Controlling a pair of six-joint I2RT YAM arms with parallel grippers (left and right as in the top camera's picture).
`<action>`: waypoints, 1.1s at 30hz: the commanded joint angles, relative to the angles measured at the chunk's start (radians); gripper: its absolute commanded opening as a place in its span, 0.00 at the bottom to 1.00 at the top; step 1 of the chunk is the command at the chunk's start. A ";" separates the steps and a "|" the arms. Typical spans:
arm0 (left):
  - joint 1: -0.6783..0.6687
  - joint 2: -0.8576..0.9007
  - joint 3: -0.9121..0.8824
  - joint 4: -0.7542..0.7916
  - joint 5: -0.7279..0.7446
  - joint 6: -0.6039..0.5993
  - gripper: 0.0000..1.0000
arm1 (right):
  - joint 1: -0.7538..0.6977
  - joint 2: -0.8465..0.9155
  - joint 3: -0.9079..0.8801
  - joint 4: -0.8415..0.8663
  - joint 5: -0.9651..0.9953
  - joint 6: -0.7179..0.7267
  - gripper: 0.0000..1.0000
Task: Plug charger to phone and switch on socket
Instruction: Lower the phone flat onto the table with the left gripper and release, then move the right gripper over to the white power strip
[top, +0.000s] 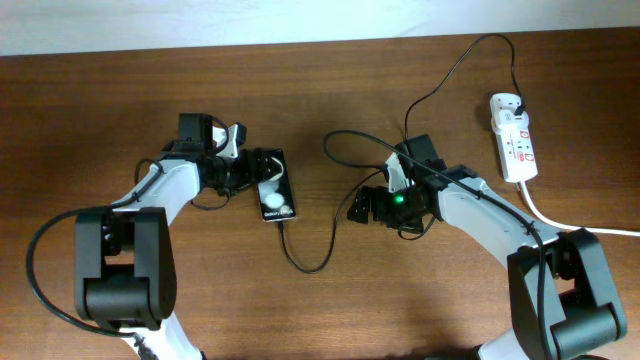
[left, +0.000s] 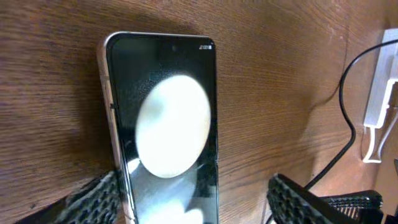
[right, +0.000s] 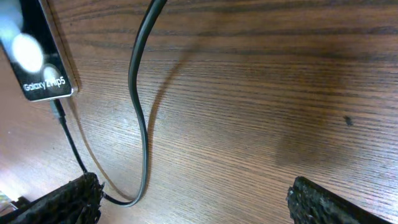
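Note:
The phone (top: 278, 192) lies flat on the wooden table, screen up with two round white reflections. My left gripper (top: 260, 173) is open around the phone's upper end. In the left wrist view the phone (left: 168, 118) lies between the fingers (left: 199, 199), with the left pad against its edge and the right pad apart from it. The charger (top: 310, 266) loops from the phone's lower end past my right arm to the socket (top: 513, 138) at the far right. Its connector tip (right: 58, 107) sits in the phone (right: 34, 50). My right gripper (top: 361, 208) is open and empty (right: 199, 208) over bare wood, with the cable (right: 140, 118) beside its left finger.
The socket's thick white cord (top: 560, 222) runs off the right edge, behind my right arm. The cable's slack loop lies on the table between the two grippers. A white part (left: 380, 99) shows at the right edge of the left wrist view.

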 joint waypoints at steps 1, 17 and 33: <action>-0.003 -0.032 -0.008 0.002 -0.007 0.008 0.95 | -0.005 -0.019 0.002 0.000 0.013 -0.011 0.99; 0.178 -0.032 -0.008 -0.019 -0.008 0.008 0.99 | -0.005 -0.019 0.002 0.000 0.013 -0.011 0.99; 0.177 -0.032 -0.008 -0.019 -0.008 0.008 0.99 | -0.005 -0.019 0.002 0.003 0.085 -0.015 0.99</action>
